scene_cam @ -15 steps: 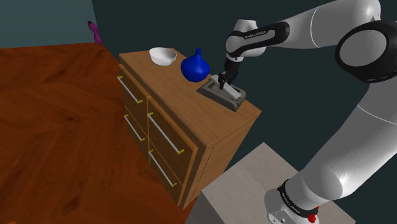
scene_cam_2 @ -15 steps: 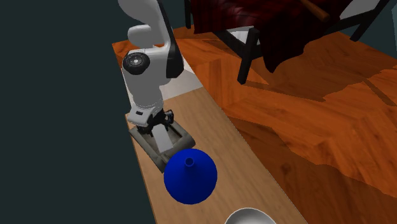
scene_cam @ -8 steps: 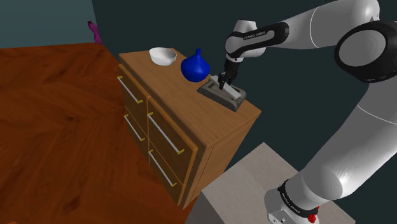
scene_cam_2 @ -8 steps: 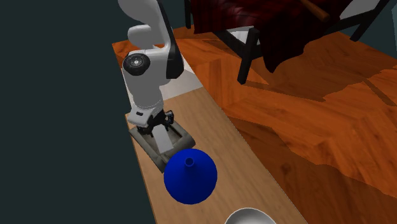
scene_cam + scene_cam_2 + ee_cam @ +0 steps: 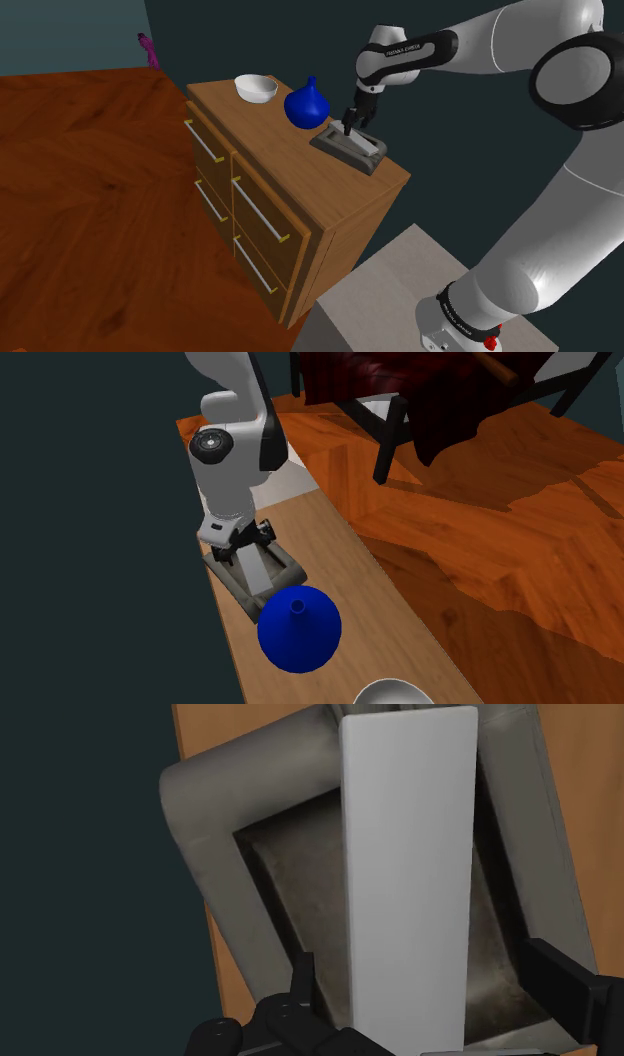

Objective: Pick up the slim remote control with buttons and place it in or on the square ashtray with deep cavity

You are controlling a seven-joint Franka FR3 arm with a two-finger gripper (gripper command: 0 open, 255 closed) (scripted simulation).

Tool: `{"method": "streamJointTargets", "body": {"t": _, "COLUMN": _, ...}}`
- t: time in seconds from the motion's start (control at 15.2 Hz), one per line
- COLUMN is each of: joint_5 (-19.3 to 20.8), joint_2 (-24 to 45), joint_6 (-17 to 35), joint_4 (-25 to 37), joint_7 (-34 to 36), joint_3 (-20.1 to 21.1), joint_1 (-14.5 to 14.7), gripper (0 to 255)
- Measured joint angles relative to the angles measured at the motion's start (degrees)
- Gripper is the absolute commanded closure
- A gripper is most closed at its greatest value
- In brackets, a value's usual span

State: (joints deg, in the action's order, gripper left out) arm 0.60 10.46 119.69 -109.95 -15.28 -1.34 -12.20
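**On the chest top: remote lies in the ashtray, end effector released**

Across the top of the chest of drawers, the task appears to be essentially complete.

1. The grey square ashtray sits near the back edge of the chest top, beside the dark wall.
2. The remote, drawn as a plain white slab, lies lengthwise in the ashtray cavity. One end reaches over the rim.
3. The end effector hangs directly above the ashtray. Its fingers stand apart on either side of the remote and touch neither edge, so nothing is gripped.

Remaining work, as a judgement: the arm needs only to lift clear without dragging the slab. A finger catching the overhanging end could tip it out.

Surroundings:

- The floor is reddish wood planking.
- The chest is light wood, with four drawers and long bar handles.
- A round blue vase stands just beside the ashtray.
- A white bowl sits beyond the vase, well apart from the ashtray.
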Motion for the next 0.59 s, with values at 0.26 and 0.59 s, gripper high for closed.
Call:
{"method": "streamJointTargets", "body": {"t": 0.26, "joint_5": 0.04, "joint_2": -1.56, "joint_6": -4.19, "joint_4": 2.64, "joint_7": 0.04, "joint_3": 0.02, "joint_1": 0.05, "gripper": 0}}
{"method": "streamJointTargets", "body": {"t": 0.59, "joint_5": 0.04, "joint_2": -1.79, "joint_6": -4.64, "joint_4": 2.82, "joint_7": 0.12, "joint_3": 0.05, "joint_1": 0.10, "gripper": 0}}
